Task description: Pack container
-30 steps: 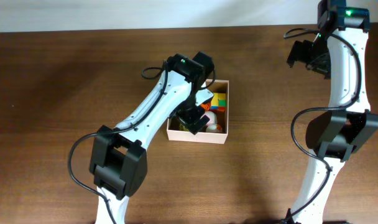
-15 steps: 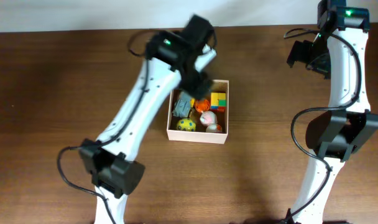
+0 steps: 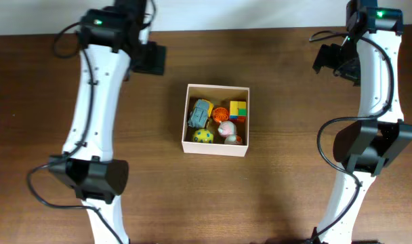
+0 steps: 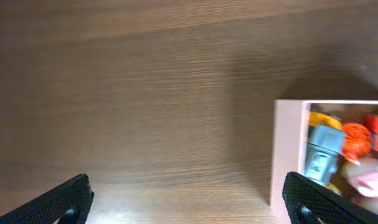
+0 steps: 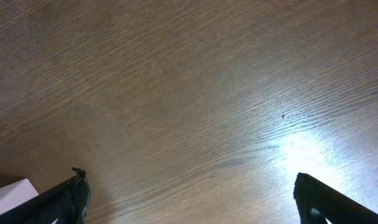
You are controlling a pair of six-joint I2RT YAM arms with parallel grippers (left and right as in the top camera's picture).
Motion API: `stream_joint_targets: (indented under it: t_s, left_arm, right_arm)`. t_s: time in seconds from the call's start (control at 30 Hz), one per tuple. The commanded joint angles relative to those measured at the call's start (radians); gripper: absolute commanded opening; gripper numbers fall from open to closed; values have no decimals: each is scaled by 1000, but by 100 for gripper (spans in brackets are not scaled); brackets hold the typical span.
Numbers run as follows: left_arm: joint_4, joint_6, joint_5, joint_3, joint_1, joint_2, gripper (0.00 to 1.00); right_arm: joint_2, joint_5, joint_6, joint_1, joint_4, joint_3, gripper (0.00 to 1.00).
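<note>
Container [image 3: 215, 147] sat near mid-worktop [image 3: 294, 102], between the two arms, open top up, square to the camera.

Left gripper [image 4: 186, 200] hung over bare wood beyond the box's far-left corner. Its fingers were spread wide with nothing between them. In the left wrist view the box's white wall showed at the right edge, close by one fingertip but not touching it.

Right gripper [image 5: 195, 199] was well apart from the box, at the far right, likewise splayed and empty over bare wood.

Judgement: both grippers stood off to leave the box unobstructed, and no loose toy remained on the worktop, so packing looked finished or nearly so.

Count:
- Container: 1.
- Toys inside: grey toy [image 3: 200, 112], spotted yellow ball [image 3: 203, 135], orange round piece [image 3: 220, 113], multicoloured cube [image 3: 238, 110] and pink-white piece [image 3: 225, 129], so 5 certain.
- A possible sixth small orange bit sat by the near-right corner, too small to confirm.
</note>
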Motion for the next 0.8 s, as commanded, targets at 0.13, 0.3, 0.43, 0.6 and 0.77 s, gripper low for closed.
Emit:
stream_joint_targets:
  t_s: [0.13,0.3,0.43,0.6,0.77]
  left_arm:
    - [-4,-26,-8,16,75,-10,99]
    - [21,-26,-7,16,120,-10,99]
    - [21,-26,-2,16,137,-10,99]
    - [21,-26,1,16,143,-10,99]
    - [21,-26,0,16,143,-10,99]
  right_arm:
    - [-32,-2,5,2,0,14,99]
    - [-32,-2,5,2,0,14,99]
    - [-32,-2,5,2,0,14,99]
    - [-32,-2,5,2,0,14,99]
    - [-32,-2,5,2,0,14,99]
